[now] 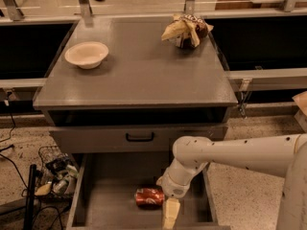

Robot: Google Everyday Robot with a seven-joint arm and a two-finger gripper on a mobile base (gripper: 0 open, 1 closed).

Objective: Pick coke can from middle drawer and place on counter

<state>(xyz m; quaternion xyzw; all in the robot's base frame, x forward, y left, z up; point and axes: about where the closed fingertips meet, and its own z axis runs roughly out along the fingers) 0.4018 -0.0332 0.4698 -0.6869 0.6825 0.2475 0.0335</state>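
Observation:
The red coke can lies on its side on the grey floor of the open middle drawer, near the drawer's middle right. My gripper hangs from the white arm inside the drawer, just right of the can and slightly nearer the front, close to the can's end. One pale finger shows pointing down. The grey counter is the cabinet top above the drawers.
A cream bowl sits on the counter's left. A brown-and-yellow snack bag sits at its back right. A closed drawer front with a black handle is above the open drawer. A wire basket of clutter and cables lie on the floor at left.

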